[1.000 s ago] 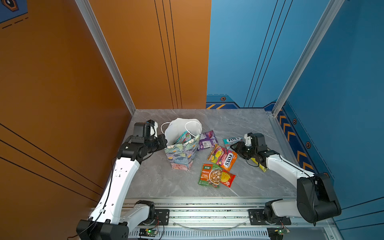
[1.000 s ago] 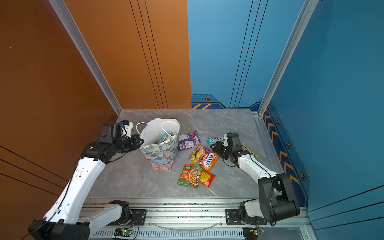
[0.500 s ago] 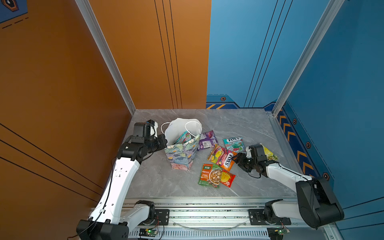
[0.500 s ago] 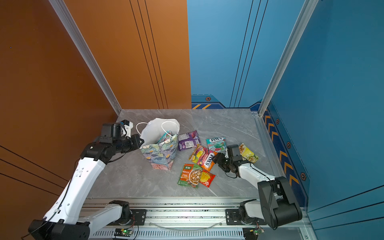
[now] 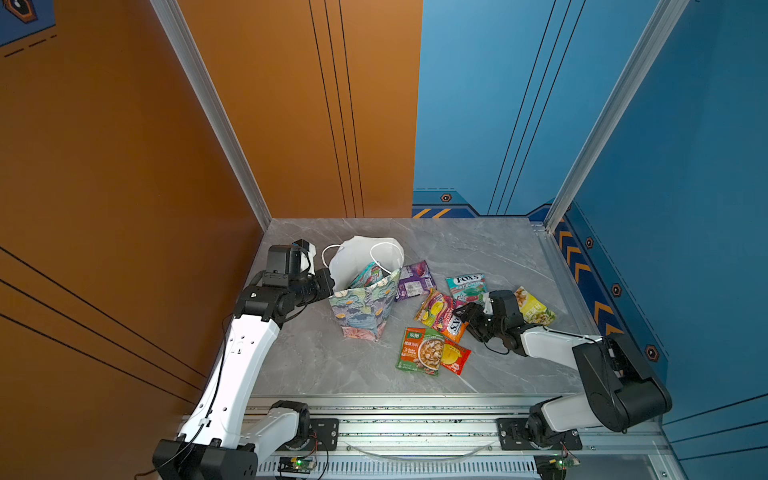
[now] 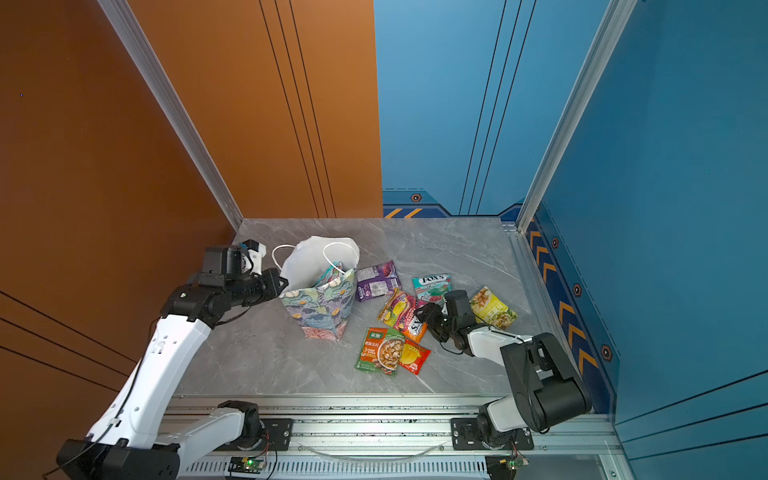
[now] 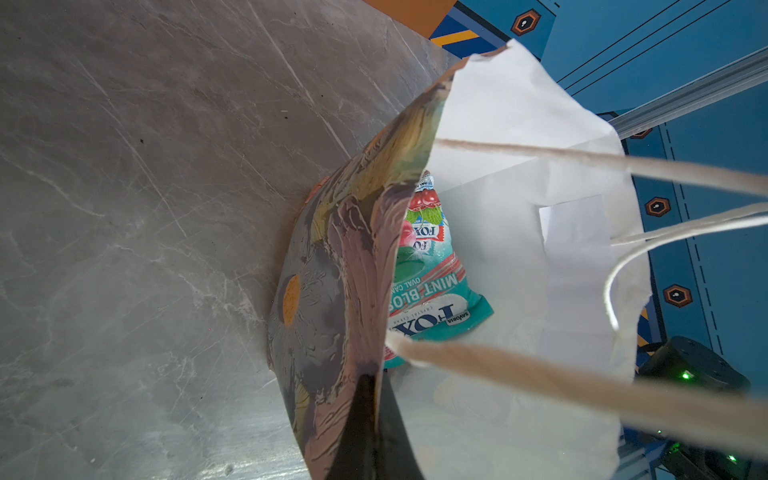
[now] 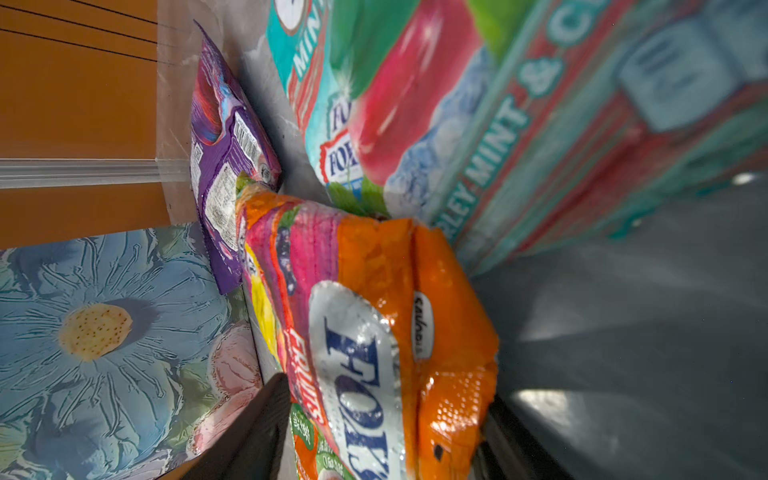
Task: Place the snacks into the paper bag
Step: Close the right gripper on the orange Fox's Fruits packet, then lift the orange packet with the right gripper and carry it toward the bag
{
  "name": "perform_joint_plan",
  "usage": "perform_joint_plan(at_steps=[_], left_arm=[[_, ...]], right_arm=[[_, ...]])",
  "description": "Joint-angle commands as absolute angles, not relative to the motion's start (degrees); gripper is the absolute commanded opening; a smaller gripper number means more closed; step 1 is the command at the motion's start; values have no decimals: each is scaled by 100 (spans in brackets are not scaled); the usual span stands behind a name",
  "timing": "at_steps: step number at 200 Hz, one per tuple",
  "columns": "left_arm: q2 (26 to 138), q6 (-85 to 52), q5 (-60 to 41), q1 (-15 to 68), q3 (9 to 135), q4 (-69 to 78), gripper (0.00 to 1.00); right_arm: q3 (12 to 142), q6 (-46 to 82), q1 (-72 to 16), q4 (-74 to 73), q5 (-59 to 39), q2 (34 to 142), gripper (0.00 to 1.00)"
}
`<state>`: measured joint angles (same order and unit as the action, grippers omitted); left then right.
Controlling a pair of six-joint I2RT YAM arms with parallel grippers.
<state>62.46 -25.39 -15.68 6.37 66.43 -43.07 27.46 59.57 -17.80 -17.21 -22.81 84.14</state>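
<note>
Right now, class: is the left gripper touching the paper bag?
Touching. The left wrist view shows the left gripper pinching the rim of the paper bag.
</note>
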Motion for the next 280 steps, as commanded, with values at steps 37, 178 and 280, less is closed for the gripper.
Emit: perform_joint_plan(at_steps=[37,178,280], left_arm=[[6198,-2566,-1722,598,6680,-4105,0],[6201,-2562,-1734,593,6680,-4105,0],[6187,-2561,-1764,589,6651,-4107,0]], right_arm=[[2869,6539,-2043,-2609,-2034,9233,51],[5952,4485,-2710,779,-1593,8442,0],[9127,2634,-3005,2922,-641,8648,0]])
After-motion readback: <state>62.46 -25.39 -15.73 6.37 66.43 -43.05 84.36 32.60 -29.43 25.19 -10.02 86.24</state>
